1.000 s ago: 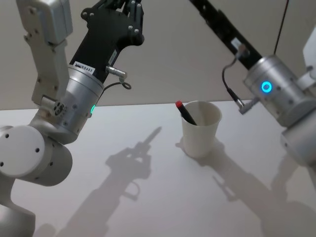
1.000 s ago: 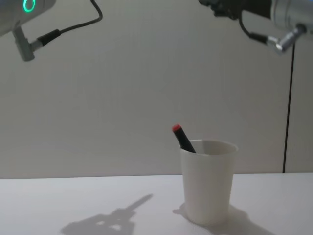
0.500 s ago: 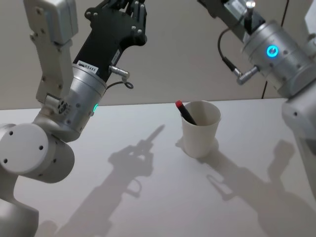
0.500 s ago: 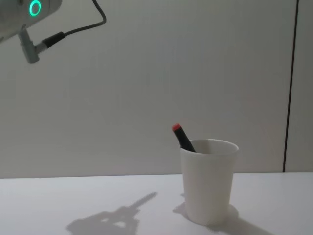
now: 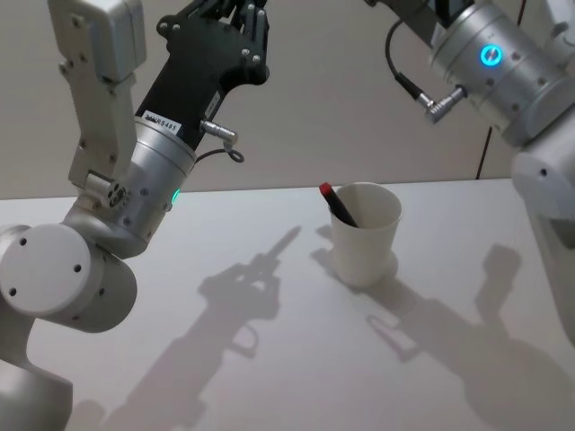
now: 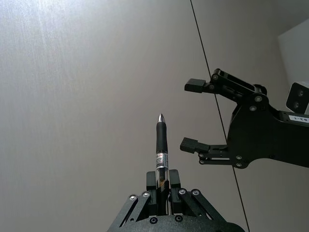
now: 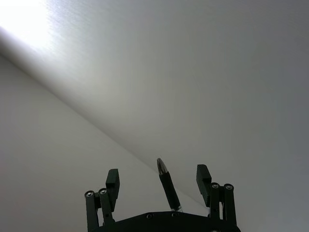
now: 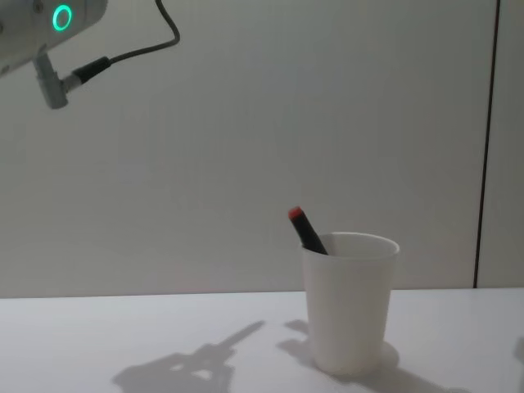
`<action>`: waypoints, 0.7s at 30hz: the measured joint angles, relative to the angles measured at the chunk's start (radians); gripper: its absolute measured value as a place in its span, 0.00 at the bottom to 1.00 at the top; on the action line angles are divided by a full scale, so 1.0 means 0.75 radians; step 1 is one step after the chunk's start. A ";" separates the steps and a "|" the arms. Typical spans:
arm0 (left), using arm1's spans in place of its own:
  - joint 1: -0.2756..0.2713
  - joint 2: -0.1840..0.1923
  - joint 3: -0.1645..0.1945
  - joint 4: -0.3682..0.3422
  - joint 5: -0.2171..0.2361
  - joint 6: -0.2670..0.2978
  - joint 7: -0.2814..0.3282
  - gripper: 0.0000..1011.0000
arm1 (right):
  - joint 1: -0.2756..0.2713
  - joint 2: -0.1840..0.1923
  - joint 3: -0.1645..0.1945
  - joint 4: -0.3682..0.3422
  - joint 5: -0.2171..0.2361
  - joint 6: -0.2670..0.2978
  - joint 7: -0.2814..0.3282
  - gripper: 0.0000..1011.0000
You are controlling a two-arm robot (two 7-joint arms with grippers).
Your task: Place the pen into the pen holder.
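Not much clutter here: a white table (image 5: 296,359), a plain wall (image 8: 246,123) behind it, and the arms' shadows (image 5: 247,287) across the tabletop. In the head view the cup (image 5: 367,238) stands upright a bit toward 3 o'clock from the middle. A red-capped pen (image 5: 338,205) is in it, leaning on the rim and poking out toward 11 o'clock, so that side of the cup's mouth is taken.

The pen (image 6: 161,145) itself isn't on the table. It's up in the air, clamped in the left gripper (image 6: 162,180), which pinches it low on the barrel. The black grip and silver tip stick straight out past the fingers. In the head view that gripper sits up around 11 o'clock, at the top edge. The cup is well apart from it, down toward 5 o'clock on the table.

The right gripper (image 6: 193,115) is also raised, with its arm at 1 o'clock in the head view. Its fingers are spread wide and hold nothing. From its own wrist camera the pen's tip shows between the two fingers, touching neither.
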 joint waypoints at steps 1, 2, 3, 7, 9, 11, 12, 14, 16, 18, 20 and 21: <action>0.000 0.000 0.000 0.001 0.000 0.000 0.000 0.16 | 0.004 0.001 -0.001 0.002 -0.005 0.001 -0.002 0.99; 0.000 -0.001 -0.001 0.002 0.001 0.000 0.000 0.16 | 0.013 0.003 -0.005 0.006 -0.021 0.003 -0.006 0.99; 0.000 -0.002 -0.001 0.002 0.001 0.000 -0.001 0.16 | 0.017 0.004 -0.006 0.007 -0.029 0.004 -0.007 0.99; 0.000 -0.003 -0.003 0.004 0.002 0.001 -0.001 0.16 | 0.037 0.009 -0.016 0.016 -0.084 0.004 -0.006 0.99; 0.000 -0.004 -0.003 0.004 0.003 0.001 -0.002 0.16 | 0.050 0.013 -0.023 0.022 -0.121 0.004 0.001 0.99; 0.000 -0.004 -0.003 0.005 0.003 0.002 -0.002 0.16 | 0.062 0.015 -0.030 0.028 -0.160 0.004 0.012 0.99; 0.000 -0.004 -0.003 0.005 0.003 0.002 -0.002 0.16 | 0.067 0.016 -0.033 0.031 -0.172 0.003 0.015 0.99; 0.000 -0.005 -0.004 0.005 0.004 0.002 -0.002 0.16 | 0.077 0.016 -0.042 0.038 -0.206 0.002 0.025 0.99; 0.000 -0.005 -0.004 0.006 0.004 0.002 -0.003 0.16 | 0.083 0.016 -0.047 0.043 -0.228 0.002 0.032 0.99; 0.000 -0.005 -0.004 0.006 0.004 0.002 -0.003 0.16 | 0.092 0.016 -0.056 0.050 -0.252 0.002 0.042 0.99; 0.000 -0.005 -0.004 0.006 0.005 0.002 -0.003 0.16 | 0.102 0.013 -0.067 0.060 -0.281 0.002 0.053 0.99; 0.000 -0.005 -0.004 0.007 0.005 0.002 -0.003 0.16 | 0.102 0.013 -0.067 0.060 -0.281 0.002 0.053 0.99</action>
